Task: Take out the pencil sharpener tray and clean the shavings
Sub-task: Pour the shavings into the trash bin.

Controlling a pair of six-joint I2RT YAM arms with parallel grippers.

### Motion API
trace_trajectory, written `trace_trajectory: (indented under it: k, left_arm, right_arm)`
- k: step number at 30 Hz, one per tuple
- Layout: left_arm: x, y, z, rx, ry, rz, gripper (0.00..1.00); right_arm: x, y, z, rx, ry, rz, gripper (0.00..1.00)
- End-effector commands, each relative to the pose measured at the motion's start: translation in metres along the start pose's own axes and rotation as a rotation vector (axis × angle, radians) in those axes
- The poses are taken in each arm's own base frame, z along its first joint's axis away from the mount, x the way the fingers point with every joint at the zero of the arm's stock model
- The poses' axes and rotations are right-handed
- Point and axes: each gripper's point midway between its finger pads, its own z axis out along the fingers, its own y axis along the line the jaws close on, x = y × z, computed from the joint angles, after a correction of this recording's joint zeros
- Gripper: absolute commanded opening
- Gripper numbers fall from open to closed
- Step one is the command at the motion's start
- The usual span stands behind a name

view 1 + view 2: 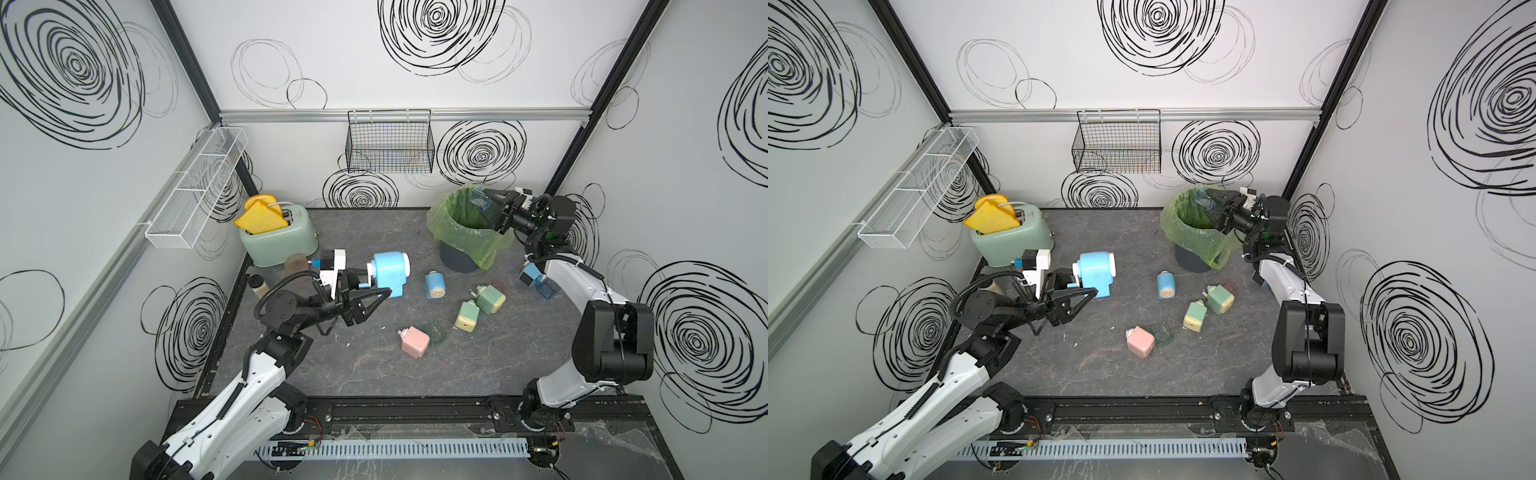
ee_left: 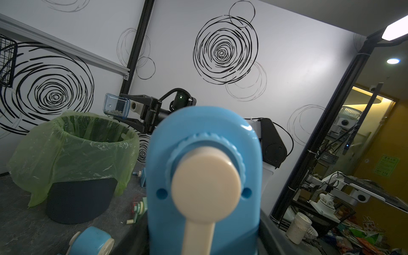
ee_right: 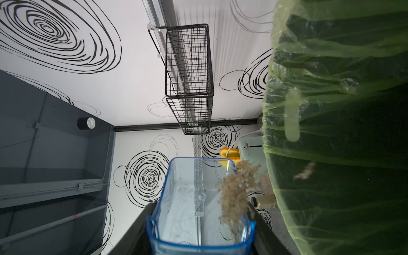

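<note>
The right end effector [image 1: 487, 204] is clenched on the tray [image 1: 478, 198], a small clear box of blue-tinted plastic with rounded corners. It is held tipped just above the mouth of the bin [image 1: 459, 261]. In the right wrist view the shavings [image 3: 236, 194], a fine, tan, fibrous clump, lie along one wall of the tray and reach past its open lip toward the liner [image 3: 331, 132]. The liner is a thin, crinkled, translucent green bag that drapes loosely over the dark, round bin. The left end effector [image 1: 377, 286] grasps the pencil sharpener [image 1: 390, 270], a smooth light-blue plastic body with a ribbed collar and a cream crank. It fills the middle of the left wrist view; it is held clear of the surface below. Between the two arms, on the dark grey, marbled counter [image 1: 353, 374], smaller rounded pieces lie scattered. These are a blue sharpener [image 1: 434, 284], a green sharpener [image 1: 490, 298], a second green sharpener [image 1: 466, 315] and a pink sharpener [image 1: 414, 340] with a clear greenish drawer [image 1: 436, 332] just beside it. A boxy blue sharpener [image 1: 538, 281] lies partly under the right forearm. In the far left corner stands a glossy mint toaster [image 1: 286, 241] with yellow toast [image 1: 257, 218] sticking out. A black wire basket [image 1: 390, 143] hangs on the back wall, and a white mesh rack [image 1: 195, 191] on the left wall.
</note>
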Motion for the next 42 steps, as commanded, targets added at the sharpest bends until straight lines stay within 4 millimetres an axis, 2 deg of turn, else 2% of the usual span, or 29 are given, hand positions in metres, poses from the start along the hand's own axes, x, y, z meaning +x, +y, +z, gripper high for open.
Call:
trace_trajectory:
  k: [1, 2, 3, 4, 5, 6, 8, 10, 11, 13, 14, 16, 18, 19, 21, 23, 24, 25, 26, 27, 30, 31, 33, 34, 36, 37, 39, 40, 42]
  left_arm:
    - [-0.013, -0.009, -0.001, 0.024, -0.047, 0.060, 0.20]
    - [-0.013, -0.009, -0.001, 0.028, -0.051, 0.055, 0.20]
    - [-0.013, -0.010, 0.000, 0.033, -0.049, 0.055, 0.20]
    - [-0.013, -0.010, 0.000, 0.031, -0.044, 0.059, 0.20]
    - [-0.013, -0.010, -0.001, 0.024, -0.041, 0.064, 0.20]
    - [-0.012, -0.009, -0.002, 0.021, -0.045, 0.062, 0.20]
    - [-0.013, -0.009, -0.001, 0.032, -0.054, 0.054, 0.20]
    - [-0.013, -0.010, 0.000, 0.032, -0.042, 0.058, 0.19]
    - [-0.013, -0.010, -0.001, 0.024, -0.042, 0.064, 0.19]
    - [-0.012, -0.008, -0.001, 0.024, -0.050, 0.054, 0.19]
    - [-0.013, -0.008, -0.001, 0.029, -0.051, 0.053, 0.19]
    - [-0.013, -0.008, -0.001, 0.023, -0.042, 0.060, 0.19]
    - [-0.013, -0.007, -0.001, 0.023, -0.053, 0.054, 0.19]
    - [-0.013, -0.008, -0.001, 0.029, -0.054, 0.052, 0.19]
    - [-0.013, -0.009, -0.001, 0.026, -0.044, 0.060, 0.19]
    - [-0.012, -0.007, -0.002, 0.022, -0.051, 0.056, 0.19]
    - [-0.013, -0.008, -0.001, 0.027, -0.055, 0.054, 0.19]
    - [-0.014, -0.009, -0.001, 0.031, -0.052, 0.055, 0.19]
    - [-0.013, -0.009, -0.001, 0.028, -0.045, 0.061, 0.19]
    - [-0.013, -0.009, -0.002, 0.020, -0.041, 0.064, 0.19]
    - [-0.013, -0.008, -0.001, 0.026, -0.055, 0.055, 0.19]
    - [-0.014, -0.009, -0.001, 0.033, -0.053, 0.057, 0.19]
    - [-0.014, -0.011, -0.002, 0.027, -0.041, 0.069, 0.18]
    - [-0.013, -0.010, -0.002, 0.022, -0.040, 0.069, 0.17]
    - [-0.013, -0.008, -0.002, 0.024, -0.052, 0.058, 0.17]
    - [-0.014, -0.009, -0.001, 0.032, -0.054, 0.057, 0.17]
    - [-0.014, -0.011, -0.002, 0.031, -0.043, 0.069, 0.17]
    - [-0.013, -0.010, -0.002, 0.023, -0.041, 0.070, 0.17]
    - [-0.013, -0.008, -0.002, 0.024, -0.051, 0.058, 0.17]
  right_arm:
    - [-0.009, 0.003, 0.005, 0.008, -0.010, 0.018, 0.38]
    - [-0.012, -0.016, 0.003, 0.093, 0.021, 0.090, 0.34]
    - [-0.004, -0.017, 0.003, 0.067, 0.045, 0.139, 0.34]
    - [0.003, 0.009, 0.003, -0.041, 0.037, 0.089, 0.36]
    - [0.005, 0.022, 0.002, -0.101, 0.018, 0.035, 0.38]
    - [-0.004, 0.018, 0.003, -0.045, 0.004, 0.011, 0.39]
    - [-0.016, -0.013, -0.001, 0.098, 0.030, 0.092, 0.33]
    - [-0.003, 0.021, -0.004, -0.066, 0.025, 0.027, 0.34]
    - [-0.005, 0.025, -0.005, -0.077, -0.005, -0.009, 0.34]
    - [-0.016, -0.003, -0.008, 0.077, -0.004, 0.054, 0.30]
    - [-0.004, 0.000, -0.007, 0.059, 0.033, 0.108, 0.28]
    - [0.006, 0.036, -0.009, -0.120, 0.001, -0.021, 0.31]
    - [-0.009, -0.005, -0.009, 0.078, 0.007, 0.084, 0.28]
    - [-0.002, -0.004, -0.009, 0.056, 0.036, 0.127, 0.27]
    - [0.011, 0.030, -0.010, -0.130, 0.021, 0.034, 0.31]
    - [-0.009, 0.001, -0.008, 0.017, 0.004, 0.054, 0.31]
    - [-0.007, -0.013, -0.008, 0.066, 0.045, 0.137, 0.27]
    - [0.005, -0.001, -0.007, -0.006, 0.063, 0.152, 0.27]
    - [0.016, 0.030, -0.009, -0.158, 0.048, 0.082, 0.28]
    - [0.021, 0.038, -0.006, -0.169, 0.048, 0.056, 0.30]
    - [-0.010, 0.011, -0.004, 0.030, 0.038, 0.029, 0.30]
    - [-0.008, 0.008, -0.007, 0.024, 0.064, 0.084, 0.28]
    - [0.011, 0.044, -0.016, -0.203, 0.036, 0.051, 0.28]
    - [0.009, 0.043, -0.013, -0.168, 0.018, 0.053, 0.31]
    - [-0.016, 0.008, -0.012, 0.064, 0.000, 0.037, 0.30]
    - [-0.012, 0.005, -0.012, 0.069, 0.035, 0.056, 0.27]
    - [0.013, 0.043, -0.012, -0.170, 0.046, 0.013, 0.28]
    - [0.012, 0.037, -0.008, -0.140, 0.038, 0.033, 0.30]
    - [-0.008, 0.004, -0.006, 0.047, 0.041, 0.051, 0.28]
